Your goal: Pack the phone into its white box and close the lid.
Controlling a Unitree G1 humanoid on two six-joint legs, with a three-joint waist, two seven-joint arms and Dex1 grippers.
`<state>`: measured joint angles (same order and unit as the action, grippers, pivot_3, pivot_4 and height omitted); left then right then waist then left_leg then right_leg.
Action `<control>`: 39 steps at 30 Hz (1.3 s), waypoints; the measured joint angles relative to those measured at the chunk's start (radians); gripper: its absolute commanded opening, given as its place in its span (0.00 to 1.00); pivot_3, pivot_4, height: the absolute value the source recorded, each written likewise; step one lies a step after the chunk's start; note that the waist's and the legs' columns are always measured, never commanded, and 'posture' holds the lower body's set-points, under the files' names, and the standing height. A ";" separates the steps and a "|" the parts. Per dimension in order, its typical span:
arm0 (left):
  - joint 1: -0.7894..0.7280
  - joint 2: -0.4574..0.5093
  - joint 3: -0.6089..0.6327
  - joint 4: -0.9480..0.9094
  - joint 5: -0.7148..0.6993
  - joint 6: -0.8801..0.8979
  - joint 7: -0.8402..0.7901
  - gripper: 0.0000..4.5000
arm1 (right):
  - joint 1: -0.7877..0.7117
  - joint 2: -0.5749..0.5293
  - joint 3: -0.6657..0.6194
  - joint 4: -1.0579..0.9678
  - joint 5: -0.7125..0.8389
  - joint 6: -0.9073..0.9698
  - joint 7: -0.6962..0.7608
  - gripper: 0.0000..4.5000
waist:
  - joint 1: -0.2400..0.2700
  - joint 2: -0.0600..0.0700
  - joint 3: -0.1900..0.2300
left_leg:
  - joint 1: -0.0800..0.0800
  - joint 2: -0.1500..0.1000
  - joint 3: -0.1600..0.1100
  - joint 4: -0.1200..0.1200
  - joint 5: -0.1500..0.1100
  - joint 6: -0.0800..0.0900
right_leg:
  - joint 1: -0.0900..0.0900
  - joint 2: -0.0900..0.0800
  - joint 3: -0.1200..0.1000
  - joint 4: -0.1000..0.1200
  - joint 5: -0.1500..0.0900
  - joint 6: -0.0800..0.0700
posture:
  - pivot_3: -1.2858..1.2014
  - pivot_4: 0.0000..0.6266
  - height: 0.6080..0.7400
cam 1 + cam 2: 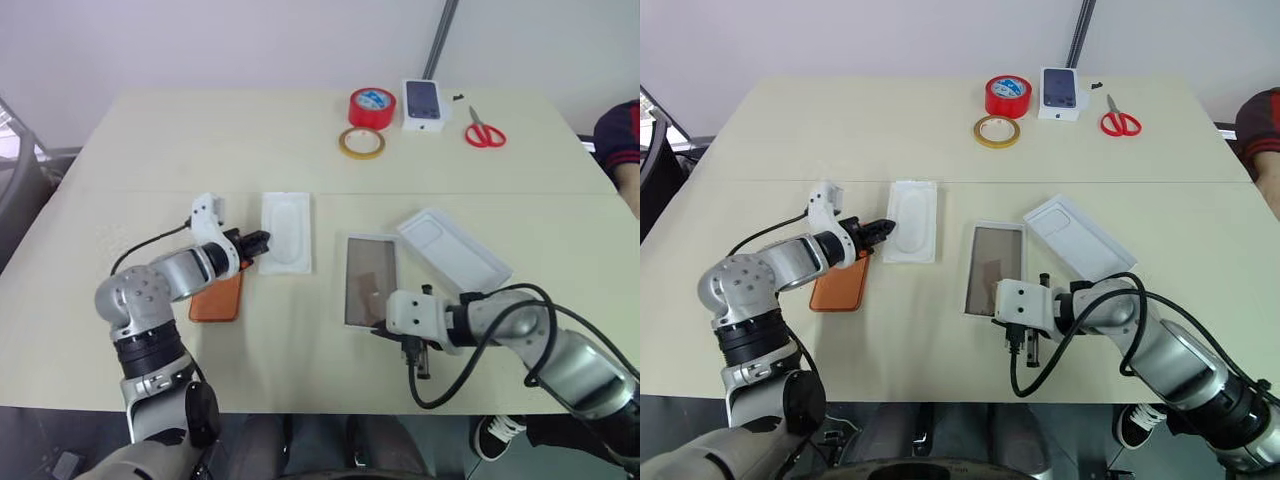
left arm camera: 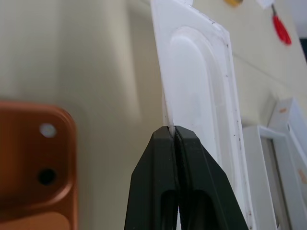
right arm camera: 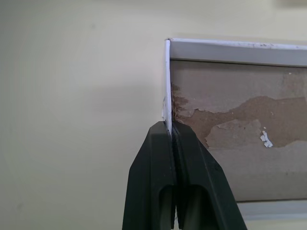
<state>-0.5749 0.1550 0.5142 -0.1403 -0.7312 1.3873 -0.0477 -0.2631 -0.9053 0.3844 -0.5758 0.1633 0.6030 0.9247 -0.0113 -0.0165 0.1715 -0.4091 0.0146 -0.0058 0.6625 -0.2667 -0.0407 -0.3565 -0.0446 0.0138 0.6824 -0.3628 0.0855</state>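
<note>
Pinching box and tray edges, phone unpacked

My right pincer (image 3: pixel 171 125) nips the box (image 1: pixel 371 280) wall; left pincer (image 2: pixel 173 132) clamps the tray (image 1: pixel 286 231). The phone (image 1: pixel 218 298) lies beside it on the surface: glossy, slippery, so I'd grip its long edges.

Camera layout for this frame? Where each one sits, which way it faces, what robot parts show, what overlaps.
Head stereo pair: on the head, facing forward and down over the beige table; both arms show.
Left wrist: along the shut left gripper, pinching the flat white tray with a rounded recess; slim orange phone beside.
Right wrist: along the right gripper, shut on the wall of the shallow white box with brownish floor.
Shared: tray, phone and box appear in head views too.
</note>
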 measured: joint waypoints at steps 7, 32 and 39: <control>-0.060 0.029 0.079 0.001 -0.024 0.004 0.012 0.00 | -0.133 0.123 0.098 0.089 -0.067 -0.020 0.022 0.00 | 0.001 0.000 0.000 | 0.000 0.000 0.000 0.000 0.000 0.000 | 0.000 0.000 0.000 0.000 0.000 0.000 | 0.52 0.24 1.00; 0.033 -0.210 -0.038 -0.259 -0.069 0.219 0.169 0.00 | -0.120 0.125 -0.244 0.220 0.036 0.007 0.010 0.75 | -0.002 -0.001 0.000 | 0.000 0.000 0.001 -0.001 0.000 -0.001 | 0.000 0.000 0.001 0.000 0.000 0.000 | 0.52 0.24 1.00; 0.071 -0.174 -0.106 -0.290 -0.107 0.218 0.184 0.54 | -0.124 0.137 -0.244 0.251 0.035 -0.027 -0.010 0.77 | 0.001 -0.001 0.000 | 0.000 0.000 0.001 0.000 0.000 -0.001 | 0.000 0.000 0.000 0.000 0.000 0.000 | 0.52 0.24 1.00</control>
<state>-0.5039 -0.0190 0.4085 -0.4302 -0.8381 1.6058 0.1358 -0.3875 -0.7683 0.1404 -0.3253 0.1980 0.5757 0.9149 -0.0103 -0.0173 0.1718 -0.4095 0.0142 -0.0052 0.6622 -0.2665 -0.0414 -0.3566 -0.0450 0.0142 0.6823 -0.3627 0.0856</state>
